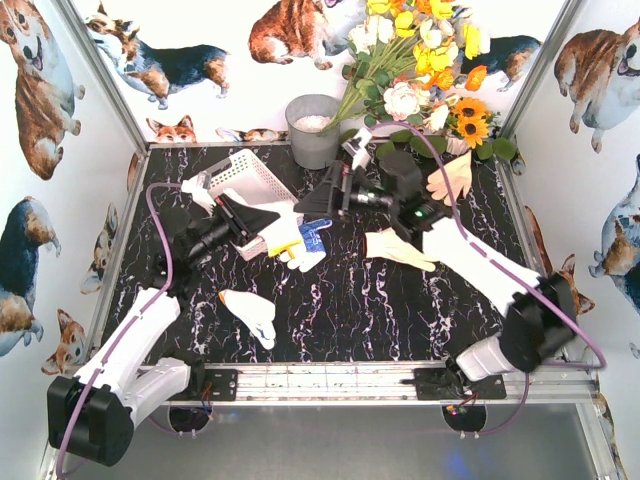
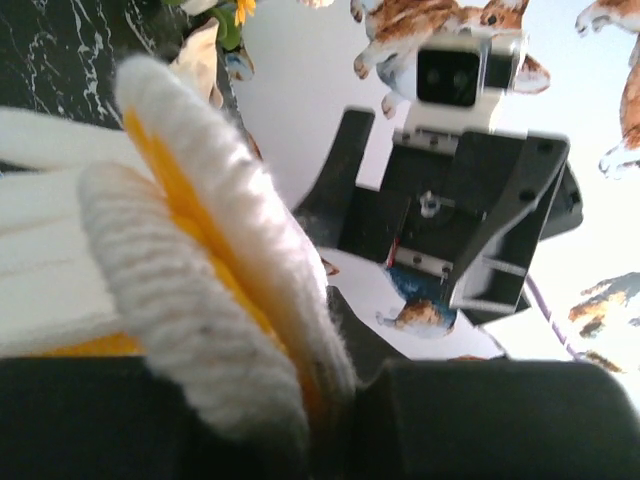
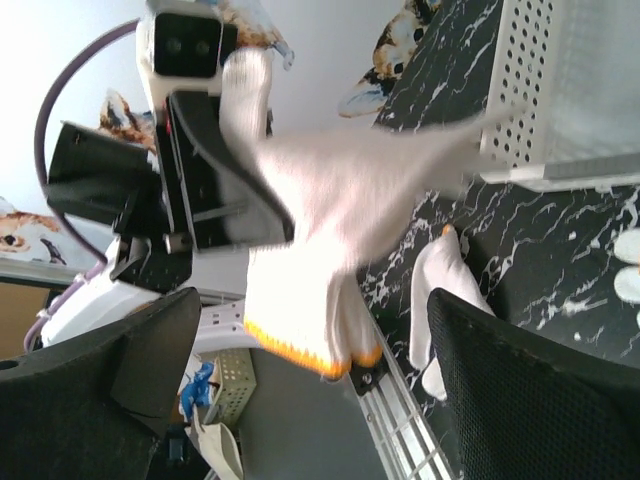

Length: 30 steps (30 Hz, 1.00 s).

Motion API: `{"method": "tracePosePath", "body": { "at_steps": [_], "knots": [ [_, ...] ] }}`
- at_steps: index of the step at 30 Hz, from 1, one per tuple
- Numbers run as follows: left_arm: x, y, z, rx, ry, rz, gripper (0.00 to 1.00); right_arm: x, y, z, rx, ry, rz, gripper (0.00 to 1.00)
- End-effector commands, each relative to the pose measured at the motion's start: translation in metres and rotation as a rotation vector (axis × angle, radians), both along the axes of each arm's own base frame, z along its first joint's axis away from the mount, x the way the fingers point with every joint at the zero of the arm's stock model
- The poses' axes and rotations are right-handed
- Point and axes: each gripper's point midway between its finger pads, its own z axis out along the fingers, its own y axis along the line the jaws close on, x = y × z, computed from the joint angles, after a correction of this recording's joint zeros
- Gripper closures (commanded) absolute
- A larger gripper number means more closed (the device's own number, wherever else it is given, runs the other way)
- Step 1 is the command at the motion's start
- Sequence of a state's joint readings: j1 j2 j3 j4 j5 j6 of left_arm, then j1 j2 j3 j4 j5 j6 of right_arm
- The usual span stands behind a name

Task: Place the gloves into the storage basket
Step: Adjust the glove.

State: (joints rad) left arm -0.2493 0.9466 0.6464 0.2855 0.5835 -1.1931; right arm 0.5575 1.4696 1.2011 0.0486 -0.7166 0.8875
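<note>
Left gripper: clenched on the cuff end of 1 white knit glove; in the left wrist view the knit and its yellow-orange edge fill the space between the fingers.
Storage basket: white, perforated walls, at the left rear of the black marbled table, just behind the left gripper and sitting at an angle to the table edges.
Loose glove: white with an orange tip, flat on the table at front left, well apart from the basket.
Held glove: hangs from the left gripper, beside the basket's near corner, not inside the basket.
Blue-and-white glove: on the table, well below the held glove.
Grey bucket: upright at the rear, right of the basket.
Right gripper: released, fingers spread wide, pointing at the left gripper; the right wrist view shows the held glove between the 2 grippers, blurred.
Cream glove: flat on the table, partly under the right arm.
Second cream glove: at the right rear, below the artificial flowers.
</note>
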Motion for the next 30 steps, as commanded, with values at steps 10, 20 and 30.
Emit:
{"method": "tracePosePath", "body": {
  "at_steps": [10, 20, 30],
  "knots": [
    [0.0, -0.004, 0.051, -0.099, -0.075, -0.044, 1.0, -0.055, -0.01, 0.02, 0.118, 0.002, -0.004, 0.0],
    [-0.012, -0.009, 0.065, -0.157, -0.083, -0.116, 1.0, -0.066, 0.021, 0.031, 0.153, -0.033, 0.125, 0.0],
    [-0.018, -0.01, 0.061, -0.216, -0.057, -0.146, 1.0, -0.071, 0.034, 0.05, 0.235, -0.023, 0.213, 0.06]
  ]
}}
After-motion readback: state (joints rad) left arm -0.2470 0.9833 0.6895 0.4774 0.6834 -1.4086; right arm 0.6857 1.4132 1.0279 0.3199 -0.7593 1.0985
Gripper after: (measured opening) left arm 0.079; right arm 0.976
